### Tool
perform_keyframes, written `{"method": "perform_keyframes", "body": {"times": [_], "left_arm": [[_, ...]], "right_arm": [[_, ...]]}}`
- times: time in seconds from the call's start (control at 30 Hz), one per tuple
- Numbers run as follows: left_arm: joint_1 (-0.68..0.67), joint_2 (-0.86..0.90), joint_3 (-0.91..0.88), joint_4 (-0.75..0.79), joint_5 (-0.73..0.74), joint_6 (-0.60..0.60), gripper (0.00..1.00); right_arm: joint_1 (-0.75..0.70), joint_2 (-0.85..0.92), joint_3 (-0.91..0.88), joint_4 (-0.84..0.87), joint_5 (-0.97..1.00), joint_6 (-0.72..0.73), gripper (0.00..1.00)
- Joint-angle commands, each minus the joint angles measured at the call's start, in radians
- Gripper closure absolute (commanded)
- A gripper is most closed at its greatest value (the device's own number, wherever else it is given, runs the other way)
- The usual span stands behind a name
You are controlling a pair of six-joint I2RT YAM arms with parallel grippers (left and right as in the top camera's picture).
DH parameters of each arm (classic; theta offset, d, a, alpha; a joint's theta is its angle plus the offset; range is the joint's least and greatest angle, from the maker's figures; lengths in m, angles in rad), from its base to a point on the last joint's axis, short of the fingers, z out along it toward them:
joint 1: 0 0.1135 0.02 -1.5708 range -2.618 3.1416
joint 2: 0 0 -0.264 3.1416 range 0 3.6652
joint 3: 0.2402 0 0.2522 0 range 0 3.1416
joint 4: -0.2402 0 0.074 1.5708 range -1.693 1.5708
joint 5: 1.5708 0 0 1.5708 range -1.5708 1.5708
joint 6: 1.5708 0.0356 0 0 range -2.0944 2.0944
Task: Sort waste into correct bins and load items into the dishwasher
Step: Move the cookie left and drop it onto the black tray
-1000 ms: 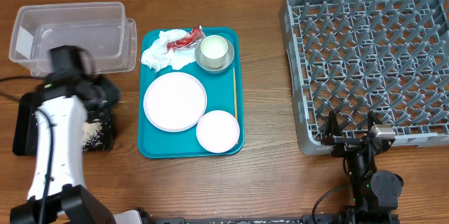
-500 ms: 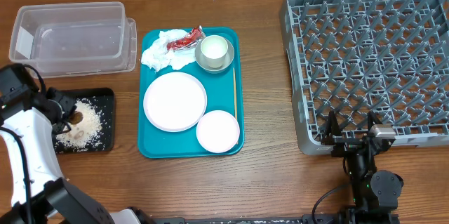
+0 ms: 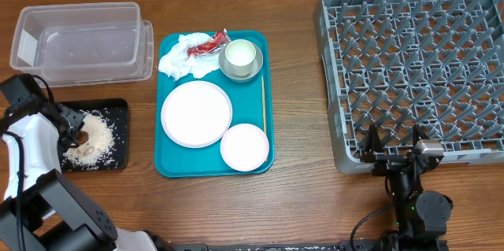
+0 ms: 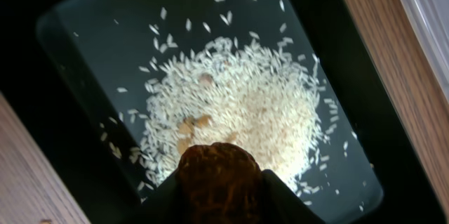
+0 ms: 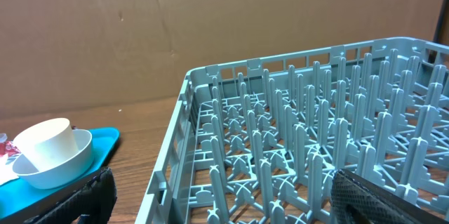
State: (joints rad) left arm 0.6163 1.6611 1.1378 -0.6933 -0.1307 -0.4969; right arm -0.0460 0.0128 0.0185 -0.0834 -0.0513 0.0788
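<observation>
The left hand [image 4: 219, 201] is clenched on a small brown biscuit piece [image 4: 216, 171], just above the heap of rice crumbs [image 4: 245, 104] in the black tray [image 3: 120, 109] on the worktop [image 3: 299, 196]. The right hand [image 3: 391, 150], fingers spread wide, sits at the grey dish rack's [image 3: 413, 62] near edge.

White rice crumbs [image 4: 238, 112] speckle the black tray [image 4: 91, 62], the biscuit piece [image 4: 217, 175] is brown, the rack [image 3: 409, 70] grey.
</observation>
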Motion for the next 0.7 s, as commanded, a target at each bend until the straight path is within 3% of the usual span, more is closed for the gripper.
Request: {"method": "perform_keyframes", "body": {"times": [0.0, 0.23, 0.3, 0.43, 0.67], "left_arm": [[0.008, 0.006, -0.004, 0.006, -0.056, 0.002, 0.60], [0.008, 0.006, -0.004, -0.010, -0.054, 0.002, 0.57], [0.008, 0.006, -0.003, -0.017, -0.032, 0.003, 0.51], [0.007, -0.013, 0.022, -0.035, 0.066, 0.002, 0.43], [0.006, -0.134, 0.200, -0.151, 0.340, 0.003, 0.41]], "right_arm": [[-0.005, -0.010, -0.010, 0.003, 0.005, 0.007, 0.00], [-0.005, -0.010, -0.010, 0.003, 0.005, 0.007, 0.00], [-0.005, -0.010, -0.010, 0.003, 0.005, 0.007, 0.00], [-0.005, -0.010, -0.011, 0.003, 0.005, 0.007, 0.00], [-0.005, -0.010, -0.010, 0.003, 0.005, 0.007, 0.00]]}}
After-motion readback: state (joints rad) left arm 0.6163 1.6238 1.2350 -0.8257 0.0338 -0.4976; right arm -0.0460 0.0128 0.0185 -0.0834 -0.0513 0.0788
